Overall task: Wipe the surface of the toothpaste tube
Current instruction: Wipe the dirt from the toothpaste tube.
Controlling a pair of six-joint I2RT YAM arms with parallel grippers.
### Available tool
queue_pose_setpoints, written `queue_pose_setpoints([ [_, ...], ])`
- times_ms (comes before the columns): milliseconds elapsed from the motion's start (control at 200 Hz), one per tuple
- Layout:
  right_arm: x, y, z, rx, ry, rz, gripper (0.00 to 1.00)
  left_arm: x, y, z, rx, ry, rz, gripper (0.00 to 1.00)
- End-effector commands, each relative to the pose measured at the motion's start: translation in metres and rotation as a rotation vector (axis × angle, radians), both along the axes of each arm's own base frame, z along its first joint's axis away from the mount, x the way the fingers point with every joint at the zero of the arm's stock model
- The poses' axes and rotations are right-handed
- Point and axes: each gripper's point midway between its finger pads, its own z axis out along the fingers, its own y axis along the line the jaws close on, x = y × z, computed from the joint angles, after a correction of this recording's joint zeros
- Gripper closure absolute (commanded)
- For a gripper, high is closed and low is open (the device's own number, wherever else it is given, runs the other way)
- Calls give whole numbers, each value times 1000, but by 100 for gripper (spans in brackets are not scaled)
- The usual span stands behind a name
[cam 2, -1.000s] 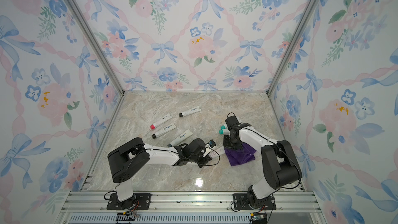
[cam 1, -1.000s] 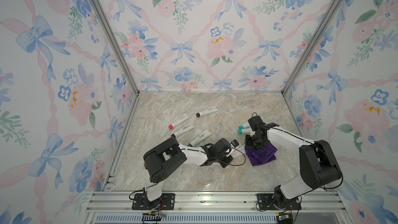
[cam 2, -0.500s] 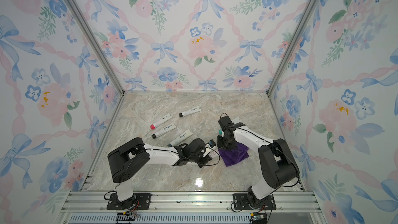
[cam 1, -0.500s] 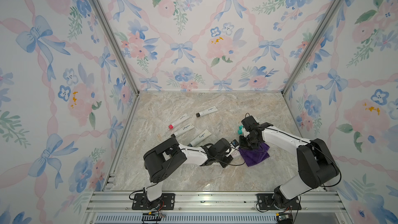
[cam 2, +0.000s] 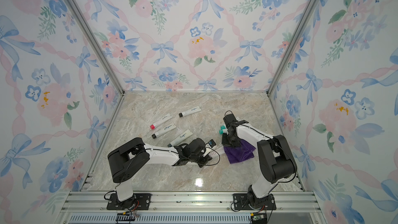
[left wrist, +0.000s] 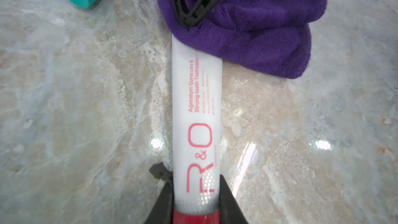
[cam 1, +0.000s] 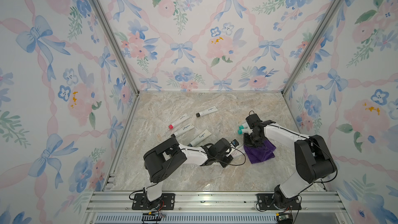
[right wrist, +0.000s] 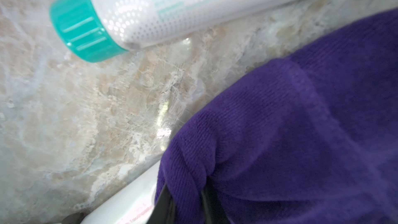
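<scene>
Currently, nearest the rail, the left end effector (left wrist: 195,201) is clamping together on the red-cap end of the toothpaste tube (left wrist: 197,108), pinning it flat on the tabletop (cam 1: 193,175) approx. mid-scene. The tube's long axis is running away from that grip toward the right & slightly far, w/ the R&O print facing up. At its tail end the purple cloth (left wrist: 247,29) is lying over the tube. The right end effector (left wrist: 189,16) is pinching a fold of that cloth, jaws closed on fabric, and pressing it down onto the tube. So the right arm is doing the wiping while the left is only anchoring. Most of the printed face is showing uncovered btw. cloth & cap, so the coming stroke is prob. needing to travel along the axis, leftward & nearward toward the cap. Just beyond the cloth, two teal-cap tubes (cam 1: 240,131) are lying near the right wrist, so a wide swing is risking a nudge. Farther left, four more tubes (cam 1: 183,130) are sitting well apart.
</scene>
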Motion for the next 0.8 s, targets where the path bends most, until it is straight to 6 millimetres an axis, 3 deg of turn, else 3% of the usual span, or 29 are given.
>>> queue_pose_setpoints([
  [0,-18,4,-12,-32,59,35,81,-3,8,-19,70,12,1,79],
  [150,-33,43,-9,60,74,97,81,-2,9,-20,71,13,2,79],
  [180,-34,52,0,89,52,111,81,-2,8,-19,71,12,2,79],
  [325,-42,68,4,146,53,133,80,-2,9,-21,74,13,3,79],
  [440,-40,53,-3,109,67,114,81,-2,9,-20,72,13,3,79],
  [690,-23,-1,-11,-11,72,29,81,-2,9,-19,71,12,3,79],
  [795,-20,-10,-10,-27,68,16,81,-2,9,-19,72,11,5,79],
])
